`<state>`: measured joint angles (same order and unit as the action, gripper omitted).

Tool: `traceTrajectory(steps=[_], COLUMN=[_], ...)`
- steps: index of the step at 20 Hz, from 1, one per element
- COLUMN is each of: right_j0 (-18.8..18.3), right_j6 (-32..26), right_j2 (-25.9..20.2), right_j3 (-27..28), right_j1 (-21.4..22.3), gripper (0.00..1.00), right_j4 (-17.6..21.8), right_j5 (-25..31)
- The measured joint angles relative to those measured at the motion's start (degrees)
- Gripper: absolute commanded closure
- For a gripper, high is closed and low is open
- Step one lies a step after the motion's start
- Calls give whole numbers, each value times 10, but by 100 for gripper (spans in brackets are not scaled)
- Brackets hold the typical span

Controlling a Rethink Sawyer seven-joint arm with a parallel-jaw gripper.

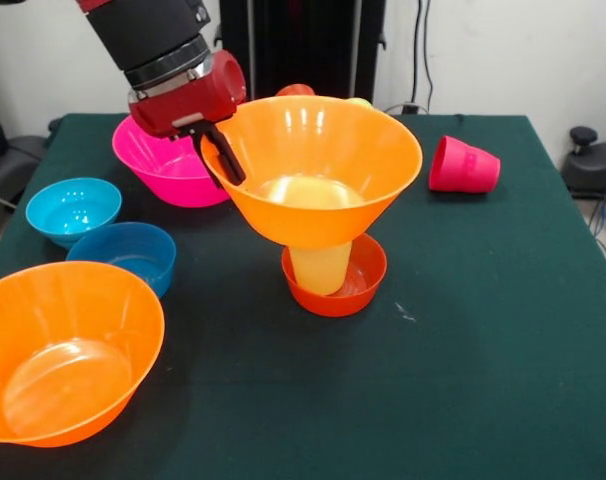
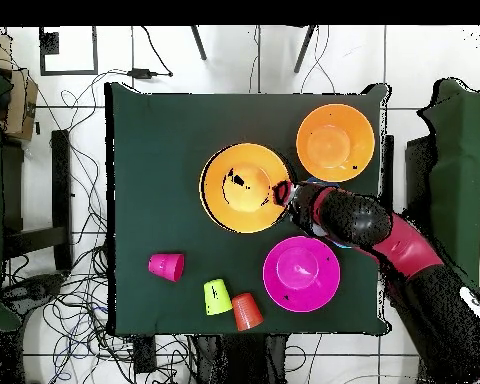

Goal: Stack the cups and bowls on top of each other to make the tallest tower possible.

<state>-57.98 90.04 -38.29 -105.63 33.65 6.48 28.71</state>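
Note:
A small red-orange bowl (image 1: 369,272) sits mid-table with the pale yellow cup (image 1: 321,268) upright in it. A large orange bowl (image 1: 378,150) (image 2: 229,180) is held above that cup. My gripper (image 1: 221,158) (image 2: 284,192) is shut on this bowl's left rim, one finger inside and one outside. A second large orange bowl (image 1: 103,300) (image 2: 334,142) stands at the front left. Behind the gripper is the magenta bowl (image 1: 163,170) (image 2: 301,273). The red-pink cup (image 1: 463,166) (image 2: 166,266) lies on its side at the right.
A light blue bowl (image 1: 73,208) and a darker blue bowl (image 1: 128,255) sit at the left; the arm hides them from overhead. A lime green cup (image 2: 217,296) and an orange cup (image 2: 247,311) lie on their sides near the table edge by the magenta bowl.

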Motion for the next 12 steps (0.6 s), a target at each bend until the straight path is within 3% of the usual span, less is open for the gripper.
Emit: traceTrajectory(steps=[12], right_j0=[25], right_j6=[0], right_j2=[34], right_j3=[0], right_j1=[0], gripper=[100], right_j4=[0], right_j5=[80])
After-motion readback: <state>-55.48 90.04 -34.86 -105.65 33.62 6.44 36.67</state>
